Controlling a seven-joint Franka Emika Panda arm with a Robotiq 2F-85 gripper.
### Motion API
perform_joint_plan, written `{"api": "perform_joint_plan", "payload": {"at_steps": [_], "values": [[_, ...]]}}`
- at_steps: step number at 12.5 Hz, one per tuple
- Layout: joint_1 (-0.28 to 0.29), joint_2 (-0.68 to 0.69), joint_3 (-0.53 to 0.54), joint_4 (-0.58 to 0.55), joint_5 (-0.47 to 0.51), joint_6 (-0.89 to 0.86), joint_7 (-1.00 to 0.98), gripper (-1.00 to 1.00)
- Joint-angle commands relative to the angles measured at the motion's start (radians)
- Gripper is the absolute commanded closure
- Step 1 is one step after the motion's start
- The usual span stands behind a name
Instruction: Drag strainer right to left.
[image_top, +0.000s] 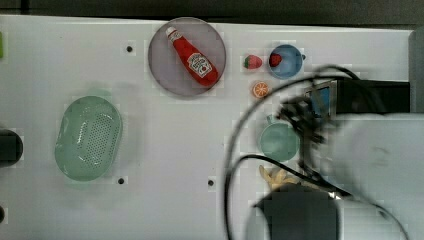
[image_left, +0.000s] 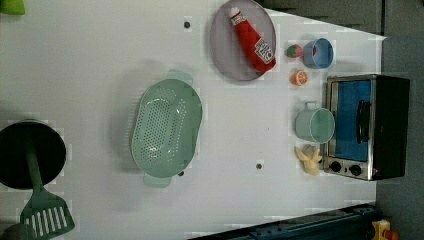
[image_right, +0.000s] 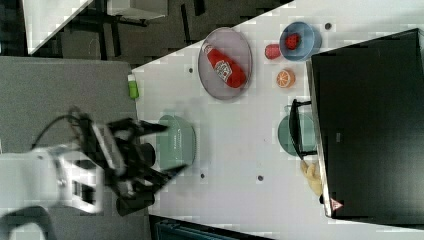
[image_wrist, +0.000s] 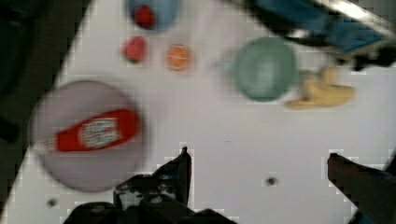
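White tabletop is seen in all views, dark floor around it.

Top view: strainer (image_top: 89, 138) is found at 9 o'clock on the table (image_top: 165, 150), empty, nothing touching it. Gripper (image_top: 300, 117) is blurred at 3 o'clock over the mug (image_top: 279, 141), well apart from the strainer. Plate (image_top: 165, 70) with ketchup bottle (image_top: 192, 56) is noted at 12 o'clock; strawberry (image_top: 253, 62), blue bowl (image_top: 286, 61), orange slice (image_top: 260, 89) and banana (image_top: 276, 176) are clustered toward 3 o'clock.

Left view: strainer (image_left: 166, 128) sits centre, tab handles at 12 and 6 o'clock. Toaster oven (image_left: 366, 126) is at 3 o'clock, black pot (image_left: 31, 155) and spatula (image_left: 46, 216) at 8 o'clock, close to the strainer's far side.

Right view: gripper (image_right: 162, 150) is seen at 8 o'clock with jaws spread wide, nothing held, overlapping the strainer (image_right: 179, 141) in the picture; contact cannot be told.

Wrist view: fingers (image_wrist: 182, 170) are spread wide, empty, with bare table between them; plate (image_wrist: 116, 154), mug (image_wrist: 265, 68) and banana (image_wrist: 320, 91) are visible.

Step judged: the views disagree on how near the gripper is to the strainer; either way no hold is seen. Next move calls for getting a finger on or inside the strainer rim. If the drag runs toward the pot, the pot and spatula could get in the way; the other items look clear.
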Motion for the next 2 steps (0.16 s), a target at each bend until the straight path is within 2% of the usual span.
{"api": "perform_joint_plan", "payload": {"at_steps": [1,2], "values": [[0.080,0.009,0.072,-0.033,-0.018,-0.010,-0.119,-1.00],[0.080,0.015,0.072,-0.033,-0.018,-0.004,-0.119,-1.00]]}}
